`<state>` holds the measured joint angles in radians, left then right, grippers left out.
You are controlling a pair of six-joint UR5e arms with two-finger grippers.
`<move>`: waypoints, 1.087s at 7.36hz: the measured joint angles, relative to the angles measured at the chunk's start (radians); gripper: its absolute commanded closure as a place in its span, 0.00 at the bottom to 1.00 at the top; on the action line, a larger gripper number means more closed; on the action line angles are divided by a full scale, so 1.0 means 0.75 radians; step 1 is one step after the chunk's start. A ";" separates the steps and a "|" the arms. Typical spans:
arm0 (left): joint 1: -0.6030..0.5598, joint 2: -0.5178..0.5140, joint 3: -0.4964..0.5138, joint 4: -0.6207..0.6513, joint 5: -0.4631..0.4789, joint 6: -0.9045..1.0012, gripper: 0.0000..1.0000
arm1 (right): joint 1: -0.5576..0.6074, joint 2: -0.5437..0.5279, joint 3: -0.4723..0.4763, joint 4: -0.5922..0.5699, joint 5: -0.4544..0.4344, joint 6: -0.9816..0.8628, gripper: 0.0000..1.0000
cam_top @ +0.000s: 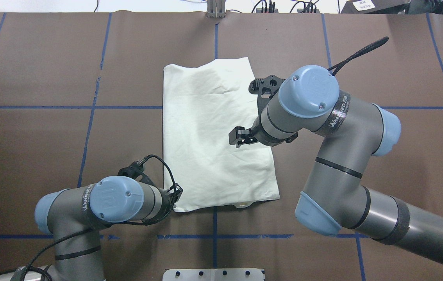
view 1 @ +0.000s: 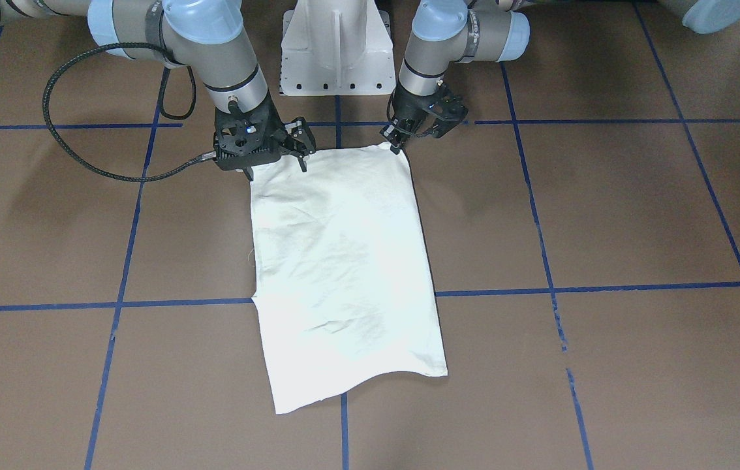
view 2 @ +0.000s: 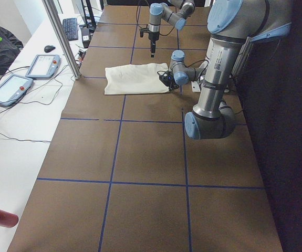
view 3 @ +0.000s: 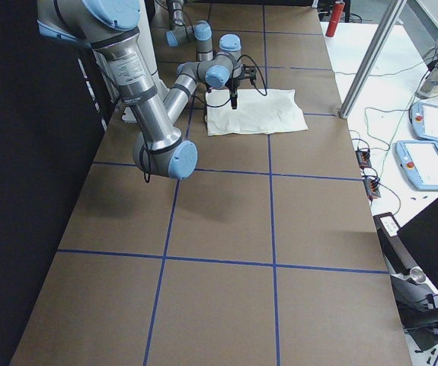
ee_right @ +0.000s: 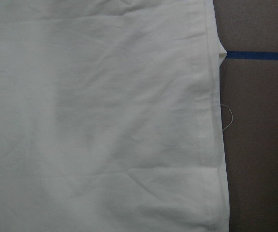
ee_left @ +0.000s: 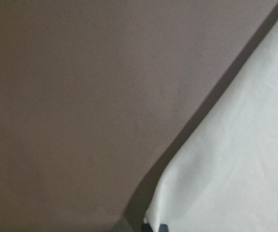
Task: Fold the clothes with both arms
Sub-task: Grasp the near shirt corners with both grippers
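**On the brown tabletop: a folded shirt, one claw at its corner, one above it**

In front of the robot, the cream-white cotton shirt (view 1: 344, 274) lies folded into a long rectangle, plain side up. It rests on the brown paper-covered tabletop (view 1: 605, 209), which is crossed by blue tape lines. The black left claw (view 1: 398, 142), on the grey tubular left arm (view 1: 432, 62) with light blue caps, sits low at a shirt corner near the white pedestal base (view 1: 337, 59). Its tips pinch the cloth's edge. The black right claw (view 1: 303, 160), on the matching grey right arm (view 1: 226, 62), shows in line with the other base-side corner. It is spread wide open.

From overhead, the left claw is at the shirt's near left corner. The right claw shows over the shirt's right half.

From the table's left end, the far right claw points straight down, raised clear of the cloth.

From the table's right end, it likewise hangs above the shirt.

At the left wrist, a shirt corner lies against bare tabletop, with a shadow along its edge.

At the right wrist, the shirt fills most of the view. A stitched hem runs down its right side, and a loose thread (ee_right: 228, 118) curls onto the tabletop.
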<state>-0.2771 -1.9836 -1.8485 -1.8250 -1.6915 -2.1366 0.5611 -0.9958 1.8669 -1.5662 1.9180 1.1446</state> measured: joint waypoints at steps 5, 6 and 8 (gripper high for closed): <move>-0.006 0.006 -0.140 0.149 -0.008 0.140 1.00 | -0.133 -0.003 -0.002 0.002 -0.059 0.560 0.00; -0.006 0.006 -0.144 0.154 -0.008 0.149 1.00 | -0.182 -0.007 -0.007 0.002 -0.125 0.703 0.00; -0.005 0.006 -0.145 0.157 -0.008 0.154 1.00 | -0.277 -0.047 -0.019 0.003 -0.254 0.909 0.00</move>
<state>-0.2811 -1.9791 -1.9573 -1.7075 -1.6974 -2.0208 0.3531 -1.0313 1.8524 -1.5637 1.7273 1.8265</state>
